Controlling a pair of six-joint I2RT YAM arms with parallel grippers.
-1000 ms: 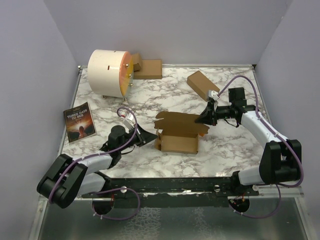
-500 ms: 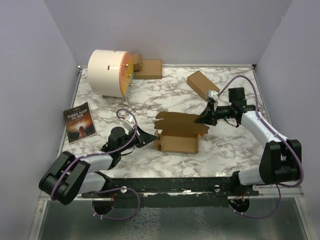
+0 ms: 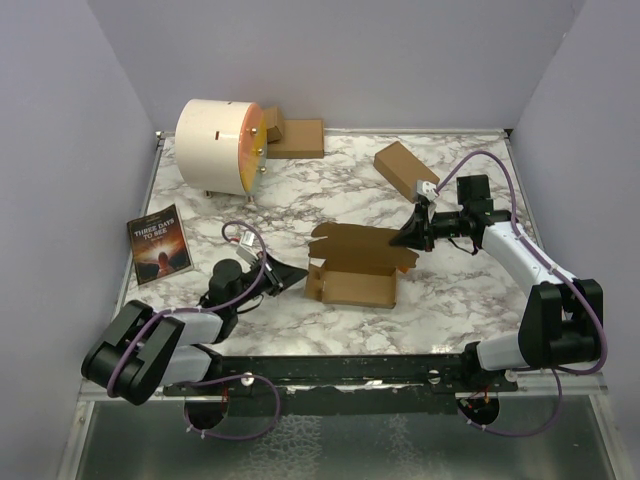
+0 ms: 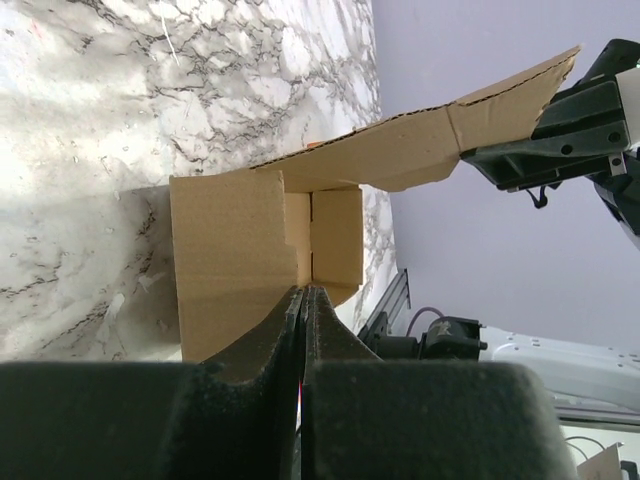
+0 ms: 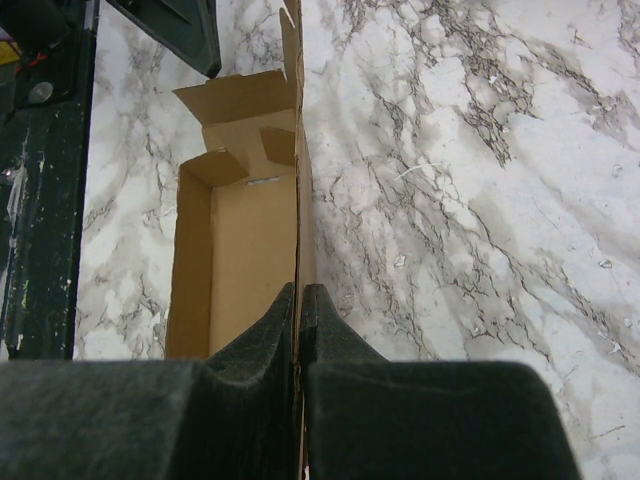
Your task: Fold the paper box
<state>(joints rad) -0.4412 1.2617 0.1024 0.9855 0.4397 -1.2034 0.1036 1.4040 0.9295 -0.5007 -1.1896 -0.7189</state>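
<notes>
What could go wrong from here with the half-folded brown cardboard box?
1. The right gripper pinches only the thin edge of the lid flap of the brown cardboard box; a hard pull may tear it or slip off.
2. The shut left gripper points at the box's left end; a push may just slide the box across the marble table instead of folding it.
3. The small inner tabs stand loose; the closing lid may crush them.

**Left gripper** [image 3: 301,272] and **right gripper** [image 3: 403,240]: black, wedge-shaped fingers [image 4: 250,350] tapering to thin tips. Behind the fingers, black joint housings alternate with white link shells. A purple cable [image 3: 497,165] loops along each arm.
</notes>
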